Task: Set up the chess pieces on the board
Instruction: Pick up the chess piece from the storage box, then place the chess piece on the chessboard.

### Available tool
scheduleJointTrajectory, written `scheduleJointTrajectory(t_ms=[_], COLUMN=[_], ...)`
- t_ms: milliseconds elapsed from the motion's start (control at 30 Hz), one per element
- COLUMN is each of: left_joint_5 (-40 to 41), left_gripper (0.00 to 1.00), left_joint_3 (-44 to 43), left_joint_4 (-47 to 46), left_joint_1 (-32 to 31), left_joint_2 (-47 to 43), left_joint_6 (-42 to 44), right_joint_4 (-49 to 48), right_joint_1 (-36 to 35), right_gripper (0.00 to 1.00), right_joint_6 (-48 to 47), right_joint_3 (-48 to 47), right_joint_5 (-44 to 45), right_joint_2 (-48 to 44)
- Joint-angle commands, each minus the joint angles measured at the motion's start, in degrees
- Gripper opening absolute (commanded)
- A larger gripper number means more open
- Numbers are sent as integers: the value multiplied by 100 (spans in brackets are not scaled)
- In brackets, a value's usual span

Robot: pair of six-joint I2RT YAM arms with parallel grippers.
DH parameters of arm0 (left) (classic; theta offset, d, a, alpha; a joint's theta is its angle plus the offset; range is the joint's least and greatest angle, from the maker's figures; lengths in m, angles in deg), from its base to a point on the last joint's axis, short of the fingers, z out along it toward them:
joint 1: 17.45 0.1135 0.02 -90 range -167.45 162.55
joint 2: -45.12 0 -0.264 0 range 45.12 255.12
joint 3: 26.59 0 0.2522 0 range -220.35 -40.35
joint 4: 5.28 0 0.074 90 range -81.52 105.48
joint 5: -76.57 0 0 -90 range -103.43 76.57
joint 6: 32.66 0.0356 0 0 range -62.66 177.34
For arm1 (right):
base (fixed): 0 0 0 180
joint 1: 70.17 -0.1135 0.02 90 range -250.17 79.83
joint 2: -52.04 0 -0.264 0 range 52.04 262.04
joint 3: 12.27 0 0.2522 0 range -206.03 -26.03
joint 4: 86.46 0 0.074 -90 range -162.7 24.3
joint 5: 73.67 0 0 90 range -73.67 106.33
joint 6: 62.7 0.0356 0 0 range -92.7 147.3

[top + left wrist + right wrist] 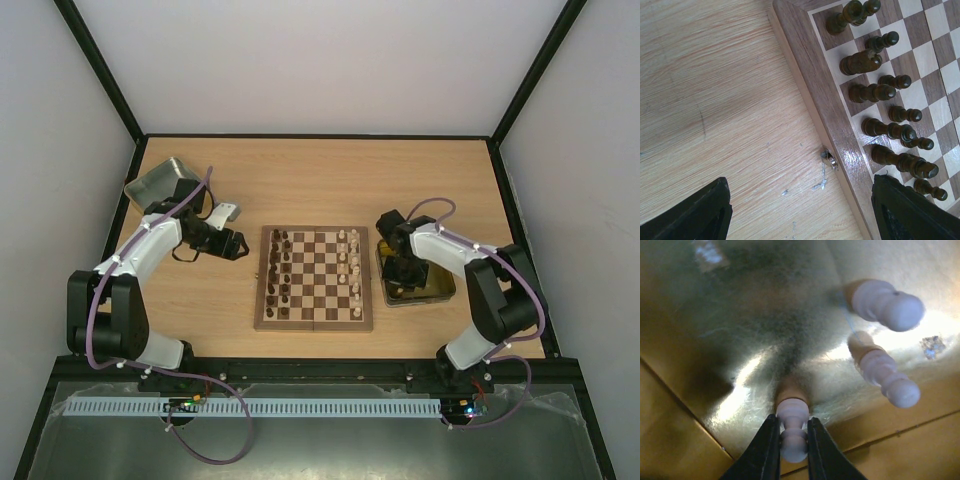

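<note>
The chessboard [315,318] lies mid-table with dark pieces [281,268] along its left side and pale pieces [352,262] along its right. In the left wrist view the dark pieces [875,92] stand in two rows on the board [812,95]. My left gripper [238,243] is open and empty, just left of the board; its fingers [700,212] are over the bare table. My right gripper [792,447] is down in the yellow-sided tray [440,292], shut on a pale pawn [792,427]. Two more pale pieces [880,300] stand in the tray.
A silver tin [160,182] sits at the back left, behind my left arm. A small metal clasp [829,157] sticks out of the board's left edge. The tray's yellow walls [675,440] rise close round my right gripper.
</note>
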Motion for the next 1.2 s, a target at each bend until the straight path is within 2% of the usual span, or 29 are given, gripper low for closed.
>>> scheduleJointTrajectory(t_ms=[0,100,267,433,633,833,1167], left_joint_5=[-68,-76,-85,-89,-78,-56,-78], left_gripper=[77,77,77,77,77,77,77], left_joint_3=[53,54,57,62,66,63,75], left_joint_4=[3,1,1,-1,-10,-8,-10], left_joint_1=[-15,-15,-17,-15,-15,-15,-15], left_joint_2=[47,52,29,32,54,47,60], left_joint_6=[62,71,71,71,71,63,70], right_joint_4=[95,487,1159,1557,1326,1137,516], right_joint_1=[45,45,-2,-768,-1876,-2643,-2746], right_gripper=[7,3,3,3,3,3,4], right_joint_6=[-97,-135,-108,367,1028,1230,1254], right_joint_3=[-172,-539,-1106,-1614,-2074,-2493,-1974], right_joint_5=[154,391,460,387,81,44,-92], right_joint_2=[-24,-163,-504,-681,-352,251,619])
